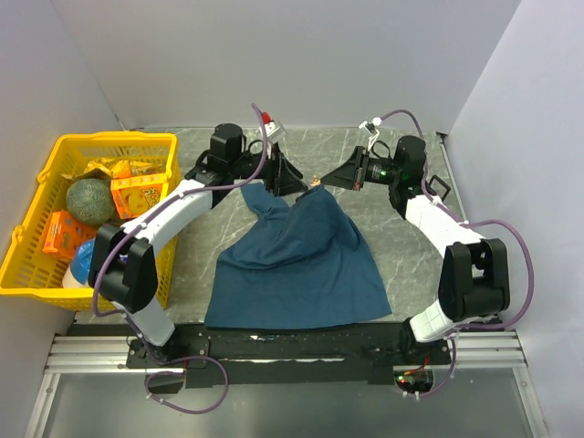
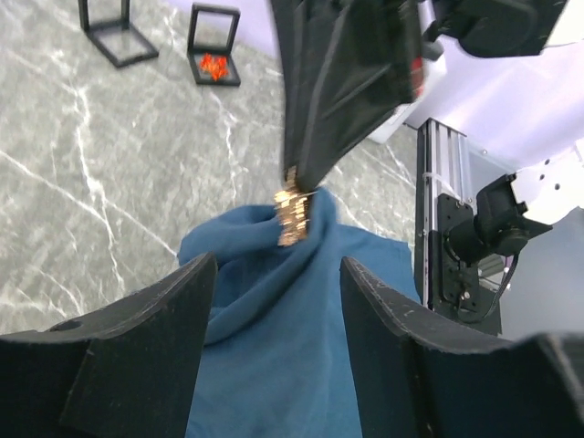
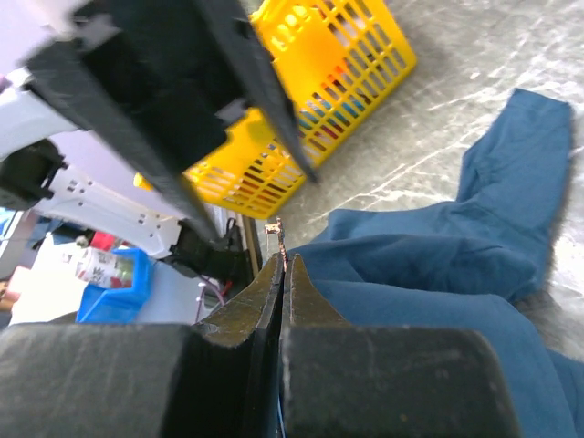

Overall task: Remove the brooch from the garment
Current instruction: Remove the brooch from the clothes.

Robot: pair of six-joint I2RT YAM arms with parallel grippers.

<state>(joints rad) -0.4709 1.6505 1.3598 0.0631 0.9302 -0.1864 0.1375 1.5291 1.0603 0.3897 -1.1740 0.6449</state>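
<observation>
The detaching step is judged to be in hand. The brooch (image 2: 292, 217) is pinched by the fully closed right gripper (image 2: 299, 175) at the far edge of the garment (image 1: 301, 265). The garment is otherwise spread on the desk (image 1: 388, 246), and it is drawn up into a peak beneath the brooch. The brooch does not appear to be free yet, since cloth is seen gathered right against it. The left gripper (image 2: 278, 265) is held open and empty just beside that peak, near the middle of the garment's far edge.

The next move is judged to call for the cloth below the brooch to be clamped by the open gripper, so that the pin can be drawn out without the soft fabric being dragged along.

The brooch is seen as a small, gold-coloured, glittering piece; its clasp cannot be made out. The garment is a dark teal-blue T-shirt of limp cloth.
</observation>
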